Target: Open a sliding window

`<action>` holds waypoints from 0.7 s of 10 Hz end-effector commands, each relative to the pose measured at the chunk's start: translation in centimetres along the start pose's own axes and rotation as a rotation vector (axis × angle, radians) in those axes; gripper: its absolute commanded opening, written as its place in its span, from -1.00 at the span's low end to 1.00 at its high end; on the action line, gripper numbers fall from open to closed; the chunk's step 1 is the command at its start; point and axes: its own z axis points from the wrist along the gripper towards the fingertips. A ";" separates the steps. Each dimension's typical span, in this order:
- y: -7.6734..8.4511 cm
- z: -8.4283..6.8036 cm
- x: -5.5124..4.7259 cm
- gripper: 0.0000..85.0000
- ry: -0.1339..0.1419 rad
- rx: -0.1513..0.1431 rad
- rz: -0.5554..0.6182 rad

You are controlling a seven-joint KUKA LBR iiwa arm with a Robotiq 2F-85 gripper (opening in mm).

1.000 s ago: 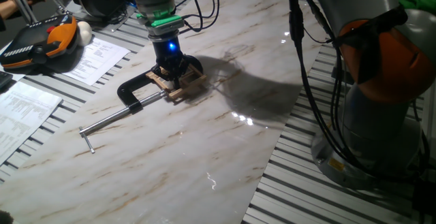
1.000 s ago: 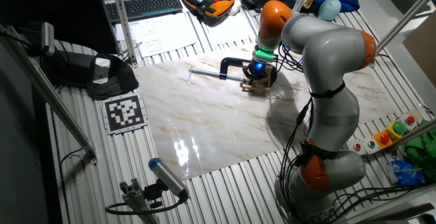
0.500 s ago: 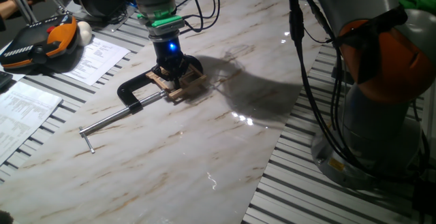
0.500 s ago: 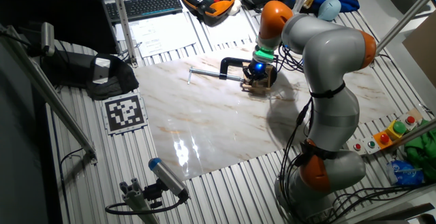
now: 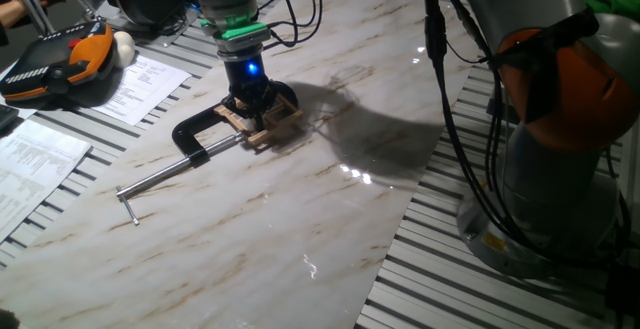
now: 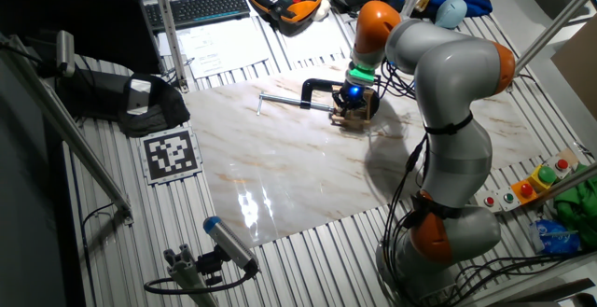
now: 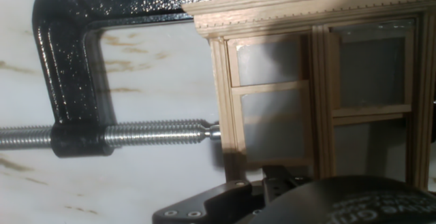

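The sliding window (image 5: 272, 125) is a small tan wooden frame lying flat on the marble board, held in a black C-clamp (image 5: 196, 134). My gripper (image 5: 256, 111) points straight down onto the window, its blue light lit. The other fixed view shows the gripper (image 6: 352, 104) over the window (image 6: 355, 116) in the same way. In the hand view the window (image 7: 320, 94) fills the right side with its crossbars and panes, and the clamp's steel screw (image 7: 157, 133) presses on its left edge. Black gripper parts (image 7: 286, 195) cover the bottom. The fingertips are hidden.
The clamp's steel rod (image 5: 165, 178) reaches toward the front left of the marble board (image 5: 300, 219). Papers (image 5: 140, 84) and an orange-black teach pendant (image 5: 60, 61) lie at the left. The arm's base and cables (image 5: 560, 139) stand at the right.
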 end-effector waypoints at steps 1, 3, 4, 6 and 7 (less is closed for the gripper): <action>0.0 0.0 0.0 -1.00 0.001 0.001 0.000; -0.1 0.1 0.2 -1.00 0.005 0.000 0.000; -0.1 0.2 0.2 -1.00 0.007 -0.003 0.000; -0.1 0.3 0.1 -1.00 0.007 -0.006 0.001; -0.1 0.3 0.1 -1.00 0.007 -0.006 0.001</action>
